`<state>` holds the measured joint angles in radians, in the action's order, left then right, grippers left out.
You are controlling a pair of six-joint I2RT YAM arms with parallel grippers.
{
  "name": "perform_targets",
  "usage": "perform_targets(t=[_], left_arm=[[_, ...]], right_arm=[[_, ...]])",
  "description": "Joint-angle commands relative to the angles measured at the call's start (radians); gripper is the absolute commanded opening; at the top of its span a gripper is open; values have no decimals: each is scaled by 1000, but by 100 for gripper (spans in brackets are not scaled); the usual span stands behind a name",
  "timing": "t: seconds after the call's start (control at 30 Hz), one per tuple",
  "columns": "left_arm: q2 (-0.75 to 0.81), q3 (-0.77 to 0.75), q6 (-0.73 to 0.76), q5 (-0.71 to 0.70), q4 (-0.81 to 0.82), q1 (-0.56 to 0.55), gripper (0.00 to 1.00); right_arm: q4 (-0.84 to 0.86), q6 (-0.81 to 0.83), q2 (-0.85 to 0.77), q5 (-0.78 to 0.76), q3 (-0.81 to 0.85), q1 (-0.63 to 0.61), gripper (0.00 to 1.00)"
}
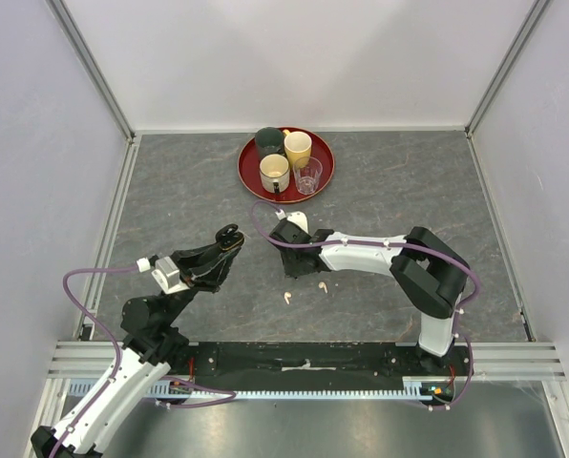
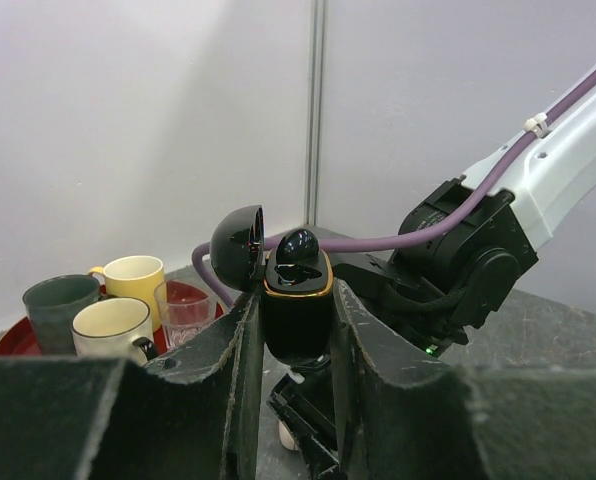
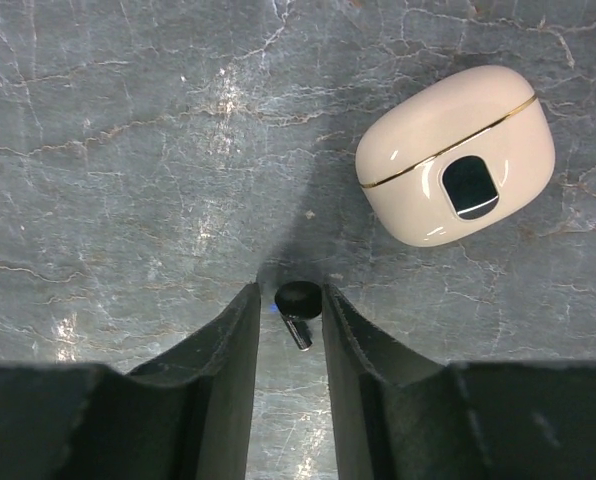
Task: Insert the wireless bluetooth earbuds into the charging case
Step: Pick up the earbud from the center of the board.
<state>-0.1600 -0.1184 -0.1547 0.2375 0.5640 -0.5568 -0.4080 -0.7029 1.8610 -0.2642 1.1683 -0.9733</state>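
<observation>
My left gripper (image 1: 229, 239) (image 2: 296, 300) is shut on an open black charging case (image 2: 298, 325) with a gold rim and holds it above the table. Its lid (image 2: 238, 245) is swung back. One black earbud (image 2: 298, 250) sits in the case. My right gripper (image 1: 289, 268) (image 3: 290, 292) points down at the table, open, its fingers straddling a second black earbud (image 3: 298, 303) that lies on the surface. A closed cream charging case (image 3: 456, 155) (image 1: 297, 221) lies just beyond it. Two cream earbuds (image 1: 287, 297) (image 1: 323, 285) lie on the table near the right arm.
A round red tray (image 1: 250, 179) at the back holds a dark green cup (image 1: 268, 140), a yellow mug (image 1: 298, 148), a cream mug (image 1: 275, 172) and a clear glass (image 1: 308, 176). White walls enclose the grey stone-pattern table on three sides.
</observation>
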Motion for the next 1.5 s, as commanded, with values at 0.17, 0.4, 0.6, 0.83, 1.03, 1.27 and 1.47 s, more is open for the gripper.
perform_targets(t=[0.17,0.4,0.6,0.83,1.03,1.27,1.47], left_arm=[[-6,3,29,-4,50,1,2],[-9,3,29,-4,51,1,2],[-13,2,29,-4,54,1,2],[-38,-1,29,-4,79,1,2],[-59,2,21,-4,108,1,2],[-56,13,12,-36,140,1,2],[-88,20,1,-49,194,1,2]], right_arm=[[12,3,13,-24,33,-5,34],[0,2,17,-30,37,-7,29],[-8,5,12,-41,47,-4,23],[-3,5,-77,-79,54,-4,12],[96,-30,-248,-121,-16,-5,8],[311,-44,-517,-242,-163,-4,3],[677,9,-746,-219,-353,-4,0]])
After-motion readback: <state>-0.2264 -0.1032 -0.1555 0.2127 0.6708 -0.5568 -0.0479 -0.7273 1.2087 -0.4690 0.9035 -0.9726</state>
